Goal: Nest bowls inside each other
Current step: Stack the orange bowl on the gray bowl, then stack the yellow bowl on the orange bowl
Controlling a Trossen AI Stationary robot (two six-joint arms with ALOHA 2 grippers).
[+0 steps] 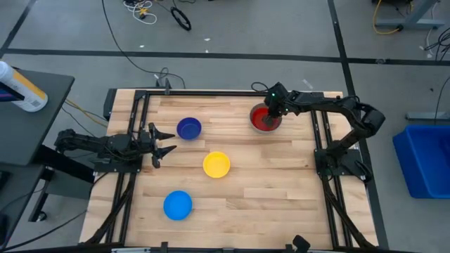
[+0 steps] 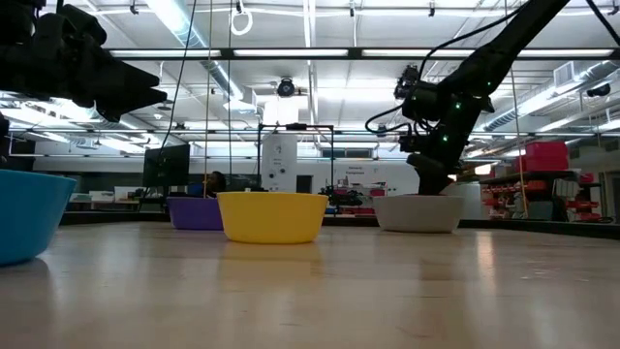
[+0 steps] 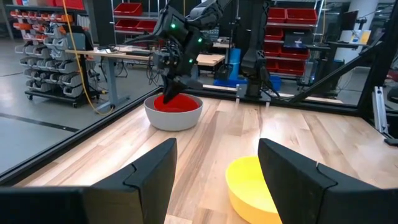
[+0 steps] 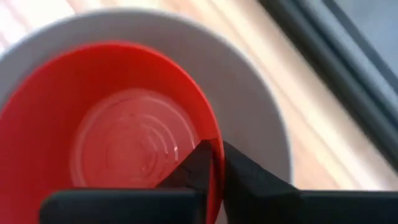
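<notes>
The red bowl point(image 1: 266, 118) sits inside the grey bowl point(image 3: 174, 115) at the table's far right. My right gripper point(image 4: 217, 168) slants down onto the red bowl's rim and is shut on it. The dark blue bowl point(image 1: 188, 128), the yellow bowl point(image 1: 216, 164) and the light blue bowl point(image 1: 177, 204) each stand alone on their bases on the wooden table. My left gripper point(image 1: 165, 142) waits open and level at the left edge, near the dark blue bowl and touching nothing. My right gripper holds the red bowl's rim point(image 4: 214, 155) on the side nearest its own arm, with one finger point(image 4: 193, 168) inside the bowl and the other outside, between the red and grey walls. The fingers slant down from above. The red bowl lies in the grey bowl.
A dark frame rail point(image 1: 320, 133) runs along the table's far edge, close to the grey bowl. Bare wood point(image 1: 267, 190) lies between the bowls and along the near right. Cables and a blue bin point(image 1: 425, 158) sit on the floor beyond the table.
</notes>
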